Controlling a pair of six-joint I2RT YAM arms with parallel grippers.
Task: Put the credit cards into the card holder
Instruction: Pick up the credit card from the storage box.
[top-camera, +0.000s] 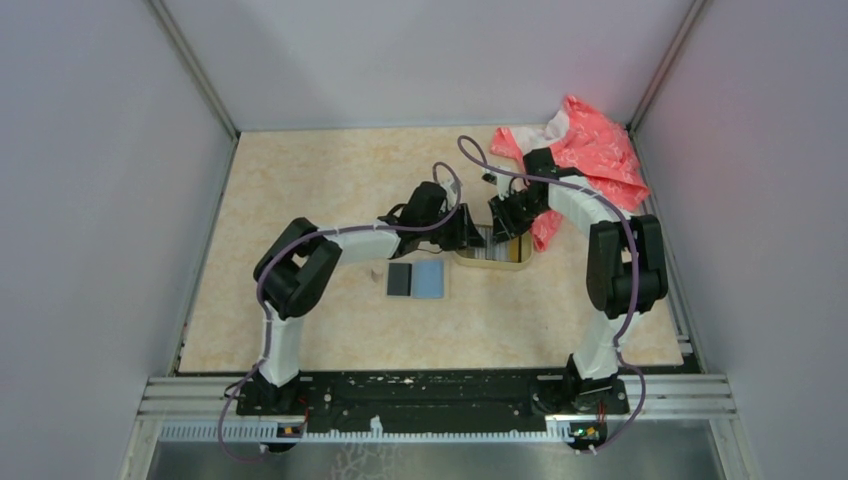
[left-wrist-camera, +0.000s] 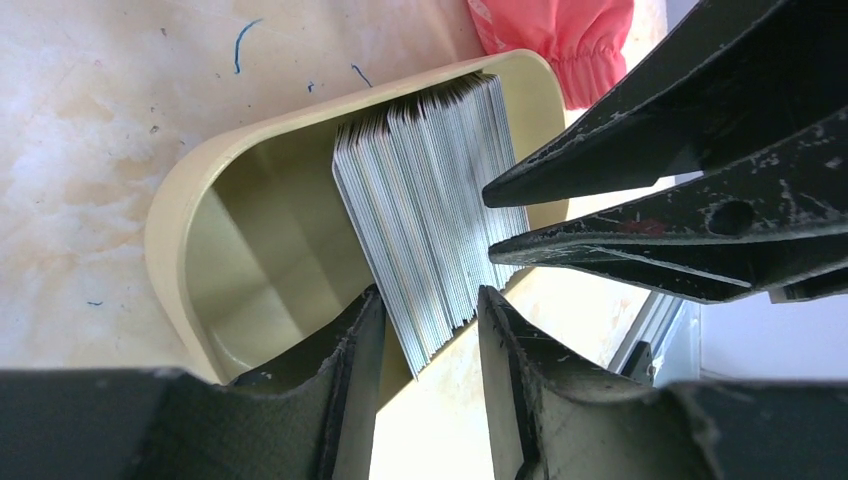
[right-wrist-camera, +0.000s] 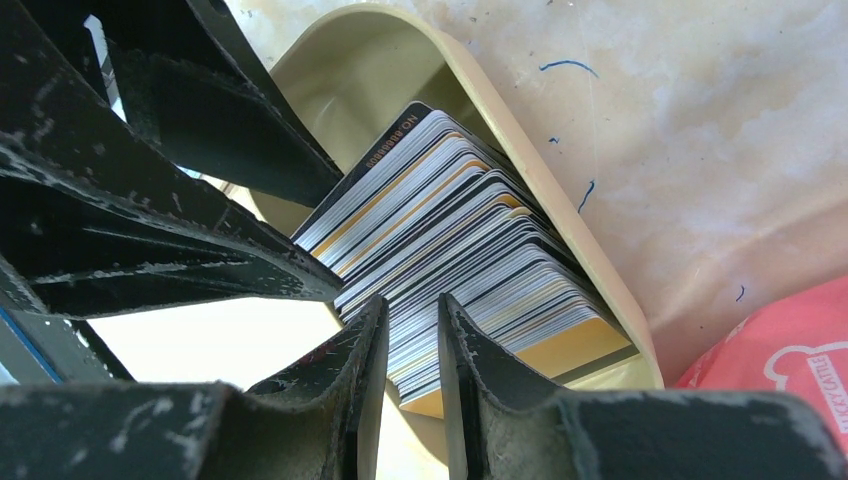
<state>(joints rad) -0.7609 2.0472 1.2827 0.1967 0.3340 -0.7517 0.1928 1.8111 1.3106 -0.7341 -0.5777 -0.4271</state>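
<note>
A thick stack of credit cards (top-camera: 492, 246) (left-wrist-camera: 430, 200) (right-wrist-camera: 470, 230) stands on edge in an oval tan dish (top-camera: 520, 263) (left-wrist-camera: 170, 230) (right-wrist-camera: 600, 280). My left gripper (top-camera: 470, 232) (left-wrist-camera: 430, 310) is open, and its tips straddle the near lower corner of the stack. From the other side my right gripper (top-camera: 500, 225) (right-wrist-camera: 410, 310) stands narrowly open with its tips on the card edges; I see no card pinched. On the table lie a dark card (top-camera: 400, 279) and a blue card (top-camera: 428, 279). The pale margin around them may be the card holder; I cannot tell.
A pink cloth (top-camera: 590, 160) (left-wrist-camera: 560, 40) (right-wrist-camera: 790, 350) lies bunched at the back right, touching the dish's far side. Grey walls enclose the table on three sides. The right gripper's fingers (left-wrist-camera: 600, 170) cross the left wrist view, and the left's fingers (right-wrist-camera: 200, 250) cross the right's.
</note>
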